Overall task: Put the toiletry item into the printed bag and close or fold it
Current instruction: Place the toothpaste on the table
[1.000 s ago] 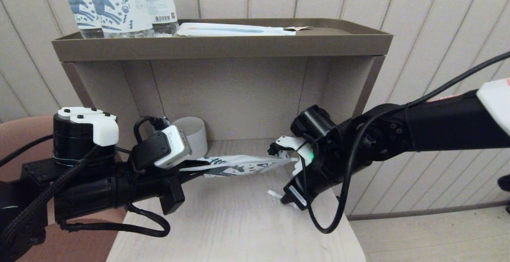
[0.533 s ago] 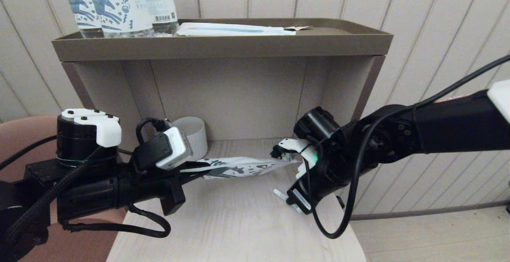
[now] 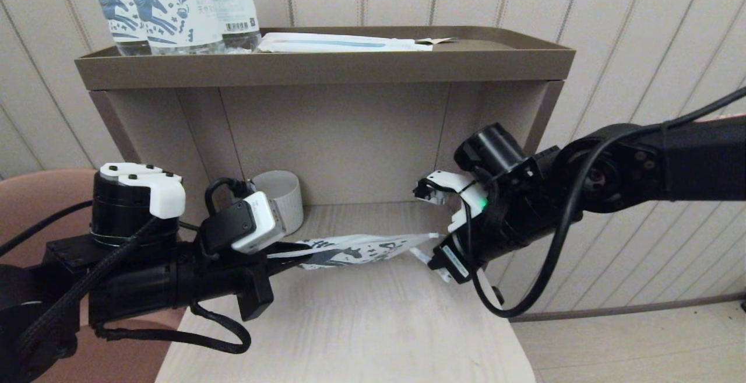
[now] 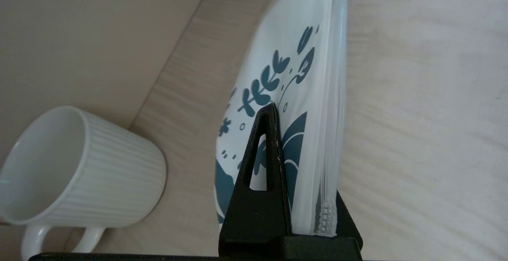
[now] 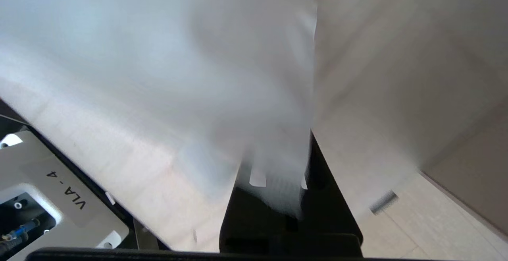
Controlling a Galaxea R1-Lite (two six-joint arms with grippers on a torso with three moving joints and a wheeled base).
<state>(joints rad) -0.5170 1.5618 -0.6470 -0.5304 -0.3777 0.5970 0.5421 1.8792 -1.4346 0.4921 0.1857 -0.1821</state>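
The printed bag (image 3: 355,248) hangs nearly flat above the wooden shelf, stretched between both grippers. My left gripper (image 3: 285,252) is shut on the bag's left end; the left wrist view shows the teal print and zip edge (image 4: 301,66) pinched between the black fingers (image 4: 270,142). My right gripper (image 3: 436,236) is shut on the bag's right end, and the white film (image 5: 178,54) fills most of the right wrist view.
A white ribbed mug (image 3: 280,196) stands at the back left of the shelf, close to the left wrist. Above, a brown tray (image 3: 326,68) carries horse-print bottles (image 3: 169,10) and a long flat packet (image 3: 344,43). A pink chair (image 3: 35,190) sits left.
My right gripper has risen and drawn back to the right with the bag's end in it. The bag now hangs slightly lower and more stretched. The left arm has edged right.
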